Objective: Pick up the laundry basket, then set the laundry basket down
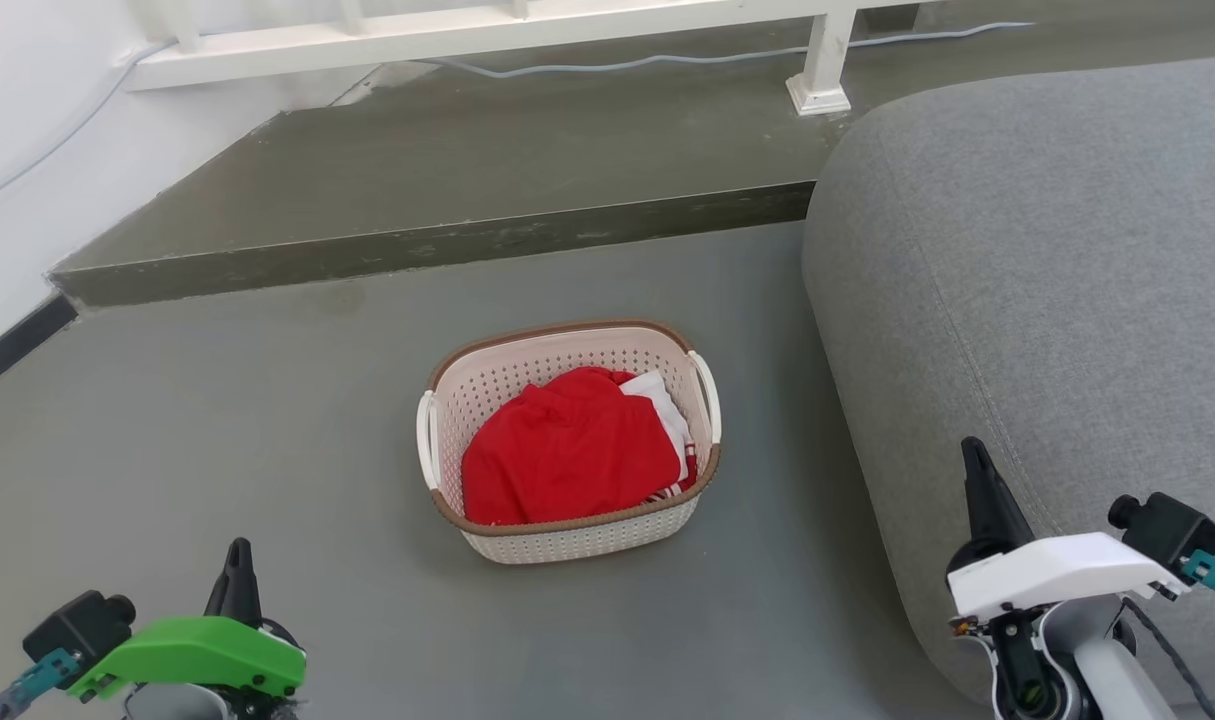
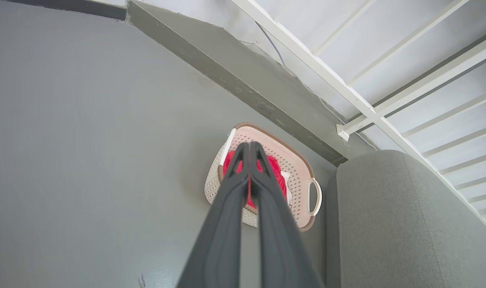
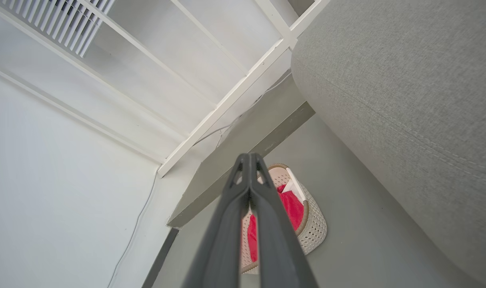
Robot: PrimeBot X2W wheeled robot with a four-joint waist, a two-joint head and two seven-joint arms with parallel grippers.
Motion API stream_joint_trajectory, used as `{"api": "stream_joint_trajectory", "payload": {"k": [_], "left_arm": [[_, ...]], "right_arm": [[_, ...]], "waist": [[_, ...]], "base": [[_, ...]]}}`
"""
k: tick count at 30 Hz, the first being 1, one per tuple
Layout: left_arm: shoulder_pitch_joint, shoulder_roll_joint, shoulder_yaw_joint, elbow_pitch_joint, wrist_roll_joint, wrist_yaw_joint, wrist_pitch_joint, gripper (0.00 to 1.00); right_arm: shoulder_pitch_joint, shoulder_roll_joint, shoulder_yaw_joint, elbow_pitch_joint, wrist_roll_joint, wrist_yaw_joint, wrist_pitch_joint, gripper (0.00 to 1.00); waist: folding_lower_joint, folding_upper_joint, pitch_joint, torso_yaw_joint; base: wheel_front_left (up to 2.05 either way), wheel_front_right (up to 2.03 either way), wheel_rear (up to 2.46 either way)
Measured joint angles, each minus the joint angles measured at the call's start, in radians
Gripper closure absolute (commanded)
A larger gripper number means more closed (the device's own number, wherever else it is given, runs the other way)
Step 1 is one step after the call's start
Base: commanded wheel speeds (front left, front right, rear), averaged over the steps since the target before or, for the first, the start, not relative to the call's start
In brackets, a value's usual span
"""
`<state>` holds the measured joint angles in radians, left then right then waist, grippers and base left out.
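Left gripper (image 1: 238, 550) sits at the lower left of the head view under a green cover (image 1: 192, 650), seen edge-on, so its gap cannot be read there. In the left wrist view its two dark fingers (image 2: 231, 208) are pressed together to the tips, holding nothing, above the grey floor (image 1: 217, 420). Its arm is cut off by the bottom edge.

To its right, in the middle of the floor and well apart from both grippers, stands the laundry basket (image 1: 577, 540), upright with its mouth up. Its long axis runs left to right across the head view, from the left handle (image 1: 425, 440) to the right handle (image 1: 708, 395), turned a little so the right end lies farther from the robot. A red garment (image 1: 567, 450) fills it, with a white cloth (image 1: 662, 400) against its right end. The near wall hides the lower part of both, and whether the white is a separate piece cannot be told. Each wrist view has the fingers covering part of the basket.

Behind it rises a dark step (image 1: 467, 150), with a white railing (image 1: 467, 35) and a pale cable (image 1: 617, 65) beyond.

Right gripper (image 1: 973, 455), under a white cover (image 1: 1052, 570), is at the lower right in front of the grey sofa (image 1: 1047, 250), which stands near the basket with a strip of floor between. In the right wrist view its fingers (image 3: 229, 224) are closed against each other, empty
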<state>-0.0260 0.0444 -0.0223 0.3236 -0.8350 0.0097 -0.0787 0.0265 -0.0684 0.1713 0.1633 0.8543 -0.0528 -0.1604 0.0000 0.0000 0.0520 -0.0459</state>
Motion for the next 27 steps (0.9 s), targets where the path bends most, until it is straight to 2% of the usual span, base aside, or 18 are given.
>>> {"api": "stream_joint_trajectory", "payload": {"k": [27], "left_arm": [[-0.010,-0.002,0.044,-0.015,-0.290,-0.048,0.078,1.00]], "right_arm": [[-0.019,-0.022,-0.069,0.025,0.328,0.058,0.066,1.00]], "waist": [[0.0000,0.0000,-0.019,0.018]], "base": [[0.00,0.00,0.00]]}}
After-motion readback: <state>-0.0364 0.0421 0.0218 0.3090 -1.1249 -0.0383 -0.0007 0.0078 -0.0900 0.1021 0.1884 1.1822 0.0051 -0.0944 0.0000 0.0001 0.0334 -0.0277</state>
